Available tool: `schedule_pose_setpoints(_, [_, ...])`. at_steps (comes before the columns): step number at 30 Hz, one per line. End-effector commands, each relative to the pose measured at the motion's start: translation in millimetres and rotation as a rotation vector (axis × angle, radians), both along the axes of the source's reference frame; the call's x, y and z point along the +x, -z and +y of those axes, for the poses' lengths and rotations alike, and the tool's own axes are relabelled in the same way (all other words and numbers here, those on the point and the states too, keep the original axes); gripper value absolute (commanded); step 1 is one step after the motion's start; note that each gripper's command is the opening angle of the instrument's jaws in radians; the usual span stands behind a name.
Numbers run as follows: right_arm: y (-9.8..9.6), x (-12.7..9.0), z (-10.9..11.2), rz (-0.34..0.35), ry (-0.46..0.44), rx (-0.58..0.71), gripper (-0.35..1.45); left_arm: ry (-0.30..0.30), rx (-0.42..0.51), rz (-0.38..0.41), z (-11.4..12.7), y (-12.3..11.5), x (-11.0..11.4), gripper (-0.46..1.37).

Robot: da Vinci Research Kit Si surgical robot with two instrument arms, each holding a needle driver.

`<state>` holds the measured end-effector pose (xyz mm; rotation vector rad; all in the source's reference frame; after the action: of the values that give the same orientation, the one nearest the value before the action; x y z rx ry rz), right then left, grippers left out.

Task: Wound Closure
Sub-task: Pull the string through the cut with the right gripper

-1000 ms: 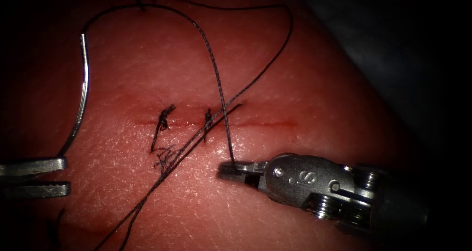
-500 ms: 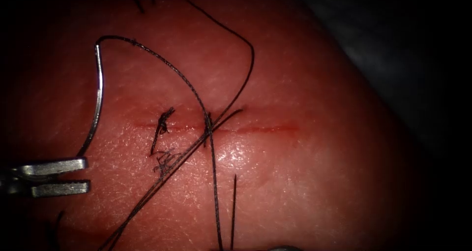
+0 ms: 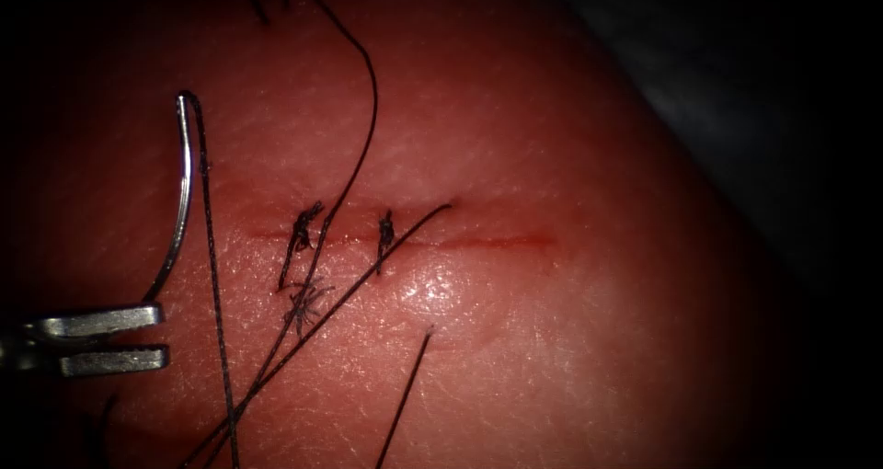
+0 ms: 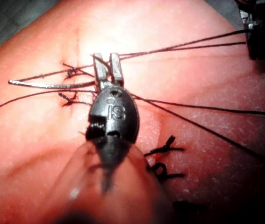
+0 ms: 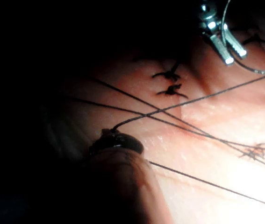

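The curved needle [image 3: 179, 202] stands clear of the tissue [image 3: 515, 340] on the left side of the cut [image 3: 478, 242], its arc rising from the left arm's tool [image 3: 152, 337] to a top end where the thread [image 3: 213, 294] is attached. That tool grips the needle near its lower end, the upper jaw pressed on the steel, with a narrow gap showing between the two jaw tips. In the left wrist view the same tool [image 4: 108, 65] holds the needle [image 4: 48, 85] crosswise over the skin, with the needle lying flat above the tissue [image 4: 179, 28] and not in it.

From the needle's top end the thread drops straight down past the left tool. Another strand [image 3: 354, 110] curves down from above, crosses the cut between two knotted stitches [image 3: 303, 225], and joins other strands running toward the lower left. A short cut end of thread [image 3: 405, 409] lies loose below the cut, apart from the stitches.

The right arm's tool [image 5: 116, 140] appears in its own wrist view with a taut thread [image 5: 193, 100] leading straight from its tip across the tissue [image 5: 207, 158]; whether its jaws are closed on that thread cannot be told. The left arm's tool [image 5: 221, 39] is seen beyond the two stitches [image 5: 169, 81].
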<state>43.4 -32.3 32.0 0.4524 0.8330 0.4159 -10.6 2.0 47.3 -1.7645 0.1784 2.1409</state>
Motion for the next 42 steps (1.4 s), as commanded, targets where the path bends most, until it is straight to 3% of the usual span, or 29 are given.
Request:
schedule_pose_setpoints(1, [0.1,0.6,0.3,-0.005,-0.004,0.0,-0.35,-0.006,0.005,-0.001,-0.1,0.0,0.1,-0.35])
schedule_pose_setpoints(6, [0.1,0.7,2.1,-0.002,0.004,-0.028,-0.35,-0.008,0.003,0.001,-0.5,0.0,0.7,-0.35])
schedule_pose_setpoints(8, [-0.2,0.3,3.6,0.037,0.025,-0.094,-0.35,-0.006,0.008,-0.001,-0.5,0.0,1.2,-0.35])
schedule_pose_setpoints(9, [-0.3,0.2,4.0,0.047,0.024,-0.105,-0.26,-0.006,0.008,0.0,-0.5,0.0,1.3,-0.35])
schedule_pose_setpoints(11, [-0.5,-0.4,5.1,0.079,0.004,-0.134,0.56,-0.004,0.008,0.0,-0.4,0.0,1.7,-0.35])
schedule_pose_setpoints(12, [-0.6,-0.8,5.9,0.098,0.0,-0.17,0.82,-0.002,0.008,0.0,-0.4,0.0,1.9,-0.35])
schedule_pose_setpoints(15, [-0.6,-2.7,8.4,0.134,-0.012,-0.248,1.11,0.0,0.008,-0.001,-0.2,-0.1,2.9,-0.35])
schedule_pose_setpoints(22, [-0.2,-6.1,12.5,0.162,-0.024,-0.342,1.14,0.016,0.012,0.012,0.4,0.0,5.6,-0.35])
schedule_pose_setpoints(23, [-0.3,-7.2,13.9,0.166,-0.03,-0.373,1.14,0.025,0.012,0.015,0.6,0.0,6.3,-0.35])
schedule_pose_setpoints(29, [-1.7,-9.5,17.5,0.15,-0.028,-0.415,1.14,0.039,0.01,0.021,0.9,-0.1,7.9,-0.35])
schedule_pose_setpoints(36, [-3.1,-12.2,18.9,0.16,-0.066,-0.438,1.14,0.054,0.009,0.023,1.2,-0.4,10.1,-0.35])
schedule_pose_setpoints(42, [-4.2,-14.3,19.6,0.163,-0.064,-0.444,1.15,0.087,0.008,0.032,1.7,-0.3,13.7,-0.35])
